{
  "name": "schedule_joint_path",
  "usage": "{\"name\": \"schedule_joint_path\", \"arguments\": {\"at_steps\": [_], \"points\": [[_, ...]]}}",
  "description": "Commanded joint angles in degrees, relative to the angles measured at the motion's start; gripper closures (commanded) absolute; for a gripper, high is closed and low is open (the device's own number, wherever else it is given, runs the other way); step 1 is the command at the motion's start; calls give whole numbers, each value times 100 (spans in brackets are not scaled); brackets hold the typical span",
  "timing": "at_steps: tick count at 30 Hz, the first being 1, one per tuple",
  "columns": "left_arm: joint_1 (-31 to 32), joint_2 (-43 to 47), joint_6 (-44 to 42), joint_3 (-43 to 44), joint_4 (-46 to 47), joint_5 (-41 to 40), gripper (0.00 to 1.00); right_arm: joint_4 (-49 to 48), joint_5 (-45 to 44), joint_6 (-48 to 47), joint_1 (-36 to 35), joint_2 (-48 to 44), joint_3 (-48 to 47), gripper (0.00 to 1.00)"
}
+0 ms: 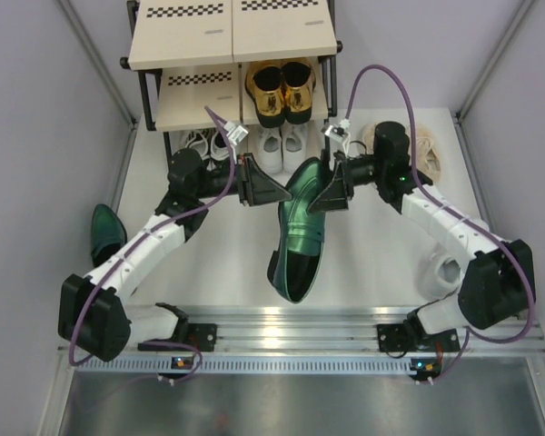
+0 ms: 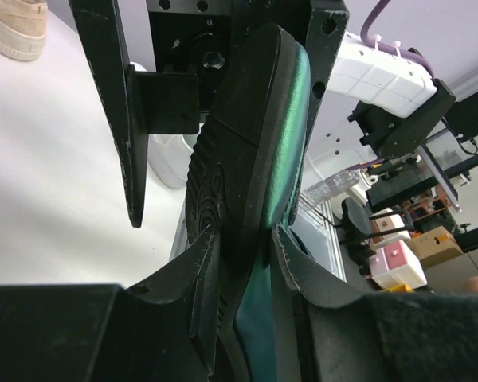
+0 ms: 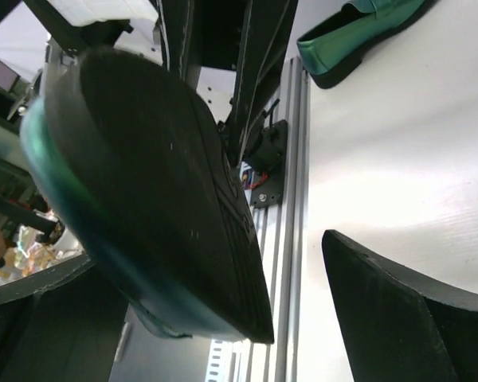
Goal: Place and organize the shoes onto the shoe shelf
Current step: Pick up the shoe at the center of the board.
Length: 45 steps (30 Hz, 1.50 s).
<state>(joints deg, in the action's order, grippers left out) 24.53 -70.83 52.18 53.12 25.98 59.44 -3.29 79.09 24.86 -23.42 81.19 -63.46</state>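
Left fingers (image 2: 171, 298) pinch the green loafer (image 1: 300, 232) — right fingers (image 3: 382, 306) spread wide.

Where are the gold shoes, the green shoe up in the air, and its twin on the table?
gold loafers (image 1: 271, 102): overhead view, left shoe's upper.
held green loafer (image 1: 300, 227): overhead view, upper.
second green loafer (image 1: 104, 229): overhead view, upper.

Gold loafers (image 1: 283, 91) block middle right, middle-left board (image 1: 193, 102) open, white shoes (image 1: 277, 145) fill bottom tier
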Motion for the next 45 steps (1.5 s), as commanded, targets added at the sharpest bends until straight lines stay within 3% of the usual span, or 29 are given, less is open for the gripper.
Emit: {"name": "schedule_joint_path", "arguments": {"at_steps": [1, 3, 4, 6, 7, 9, 10, 11, 12, 13, 14, 17, 19, 27, 30, 35, 40, 45], "points": [[34, 43, 451, 128, 944, 85, 100, -1524, -113, 1105, -189, 143, -290, 6], [34, 16, 424, 119, 962, 33, 100, -2051, -96, 1380, -303, 169, -237, 15], [25, 25, 416, 119, 953, -11, 100, -2201, -61, 1572, -338, 178, -219, 32], [25, 16, 381, 102, 962, -81, 100, -2246, 36, 1618, -382, 196, -202, 50], [25, 25, 345, 50, 962, -177, 100, -2229, 80, 1610, -383, 196, -184, 68], [-27, 78, 319, -12, 901, -292, 100, -2168, 133, 1575, -339, 143, -123, 87], [-149, 243, 197, -82, 639, -736, 91, -1837, 124, 1331, -226, 47, -149, 100], [-194, 245, 196, -83, 454, -741, 91, -1677, 124, 1224, -224, 46, -184, 100], [-256, 306, 109, 4, 87, -1028, 78, -1431, 55, 1075, -190, 38, -245, 100], [-308, 437, -188, 92, -265, -1170, 53, -1194, 2, 934, -94, 46, -324, 100], [-396, 525, -382, 180, -1095, -1328, 41, -991, -51, 680, -40, 55, -507, 100], [-397, 824, -867, 409, -2068, -1742, 22, -261, -341, 459, 240, 186, -912, 100], [-397, 1078, -772, 252, -2456, -1804, 18, -111, -508, 545, 460, 353, -1080, 100], [15, 2072, -218, -759, -2448, -2269, 13, -919, -1035, 2267, 918, 828, -1239, 100], [350, 2283, -130, -917, -2413, -2620, 12, -1629, -1080, 3101, 1058, 1004, -1107, 100], [394, 2643, -103, -1321, -2072, -3139, 11, -3062, -1194, 4666, 1436, 1171, -756, 100], [403, 2838, 291, -1796, -1421, -3361, 9, -3187, -1256, 4958, 1875, 1171, -729, 100], [508, 2303, 266, -1534, -1271, -3123, 8, -3248, -1352, 5055, 1903, 1127, -641, 100]]}}
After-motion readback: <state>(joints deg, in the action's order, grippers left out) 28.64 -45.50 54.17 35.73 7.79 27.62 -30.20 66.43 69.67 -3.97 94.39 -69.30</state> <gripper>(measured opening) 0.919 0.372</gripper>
